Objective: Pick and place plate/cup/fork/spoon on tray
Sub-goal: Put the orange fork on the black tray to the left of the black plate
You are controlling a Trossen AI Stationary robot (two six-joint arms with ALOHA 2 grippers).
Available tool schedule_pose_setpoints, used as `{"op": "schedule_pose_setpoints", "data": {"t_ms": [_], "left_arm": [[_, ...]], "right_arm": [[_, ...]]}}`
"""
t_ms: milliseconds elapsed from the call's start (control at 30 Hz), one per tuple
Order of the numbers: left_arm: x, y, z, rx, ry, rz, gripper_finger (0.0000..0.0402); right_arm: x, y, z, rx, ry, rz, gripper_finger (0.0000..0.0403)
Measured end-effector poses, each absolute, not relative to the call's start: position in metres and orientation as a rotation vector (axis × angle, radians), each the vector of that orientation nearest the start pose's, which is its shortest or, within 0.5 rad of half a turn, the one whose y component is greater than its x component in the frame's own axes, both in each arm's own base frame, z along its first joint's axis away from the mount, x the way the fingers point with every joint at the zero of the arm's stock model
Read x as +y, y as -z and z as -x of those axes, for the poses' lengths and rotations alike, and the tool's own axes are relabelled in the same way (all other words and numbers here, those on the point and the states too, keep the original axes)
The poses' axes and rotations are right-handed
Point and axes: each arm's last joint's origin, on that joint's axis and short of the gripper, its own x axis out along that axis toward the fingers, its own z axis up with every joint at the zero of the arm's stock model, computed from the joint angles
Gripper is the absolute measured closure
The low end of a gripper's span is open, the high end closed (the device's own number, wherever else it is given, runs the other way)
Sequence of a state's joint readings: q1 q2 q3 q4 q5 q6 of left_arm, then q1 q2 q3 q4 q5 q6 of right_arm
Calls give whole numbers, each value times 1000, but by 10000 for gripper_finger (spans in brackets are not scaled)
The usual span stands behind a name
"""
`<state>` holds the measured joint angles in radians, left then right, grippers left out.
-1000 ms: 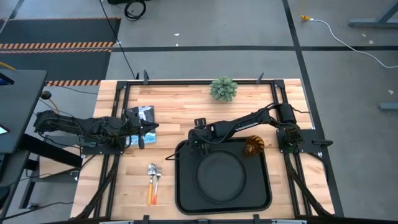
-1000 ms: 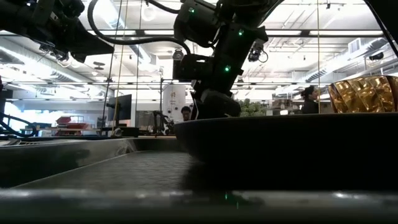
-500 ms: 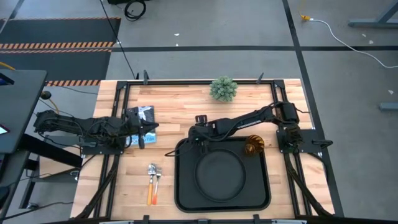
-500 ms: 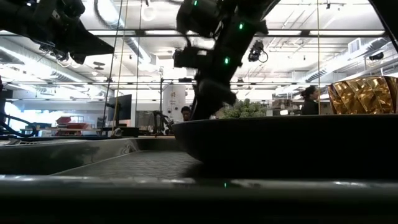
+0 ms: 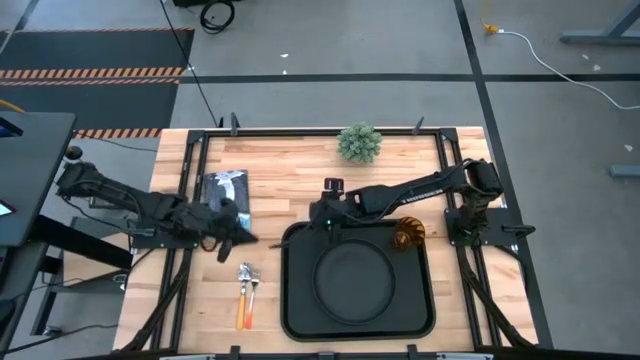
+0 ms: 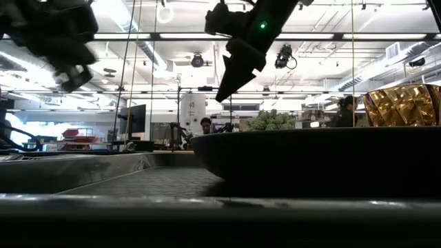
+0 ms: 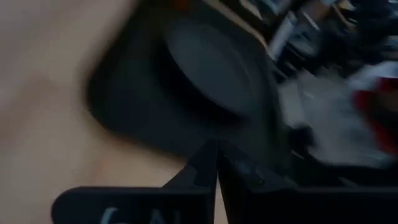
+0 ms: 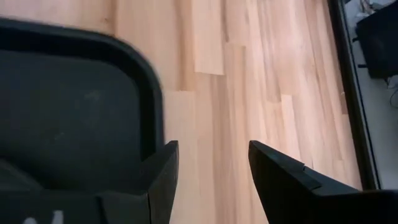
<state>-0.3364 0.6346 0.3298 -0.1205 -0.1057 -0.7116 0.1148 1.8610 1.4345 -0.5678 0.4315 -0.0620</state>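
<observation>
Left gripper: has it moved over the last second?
Yes. In the high view the left gripper has swung from beside the silver packet toward the fork and spoon.

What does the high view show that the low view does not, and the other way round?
Only the high view: the fork and spoon lying side by side on the wood left of the tray, the left gripper near the cutlery, and the right gripper open over the tray's far left corner.
Only the low view: the room behind, with ceiling lights and people.
Both: the plate on the tray and the cup in its far right corner.
</observation>
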Motion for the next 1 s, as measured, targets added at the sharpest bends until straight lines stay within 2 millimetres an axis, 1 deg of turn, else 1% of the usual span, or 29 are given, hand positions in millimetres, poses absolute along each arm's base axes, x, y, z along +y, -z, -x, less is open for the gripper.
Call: {"op": "schedule_pose_setpoints", "data": {"t_ms": [100, 200, 333, 467, 600, 733, 867, 1000], "left_arm": [[-59, -194, -137, 638, 117, 753, 385], [-68, -185, -132, 760, 80, 850, 385], [-78, -180, -127, 792, 0, 920, 386], [-87, -178, -124, 790, -60, 912, 386], [-96, -186, -123, 778, -97, 883, 386], [-99, -194, -122, 784, -175, 836, 386], [-100, -195, -123, 785, -299, 809, 386], [-107, -195, -129, 792, -363, 812, 386]], "right_arm": [[44, -231, -392, 966, 259, 353, 202], [54, -231, -390, 955, 275, 374, 202], [64, -231, -388, 948, 277, 374, 202], [66, -230, -386, 967, 294, 341, 202], [66, -230, -386, 957, 297, 331, 202], [67, -231, -388, 943, 270, 384, 202], [58, -233, -392, 928, 294, 447, 202], [50, -234, -394, 917, 309, 438, 202]]}}
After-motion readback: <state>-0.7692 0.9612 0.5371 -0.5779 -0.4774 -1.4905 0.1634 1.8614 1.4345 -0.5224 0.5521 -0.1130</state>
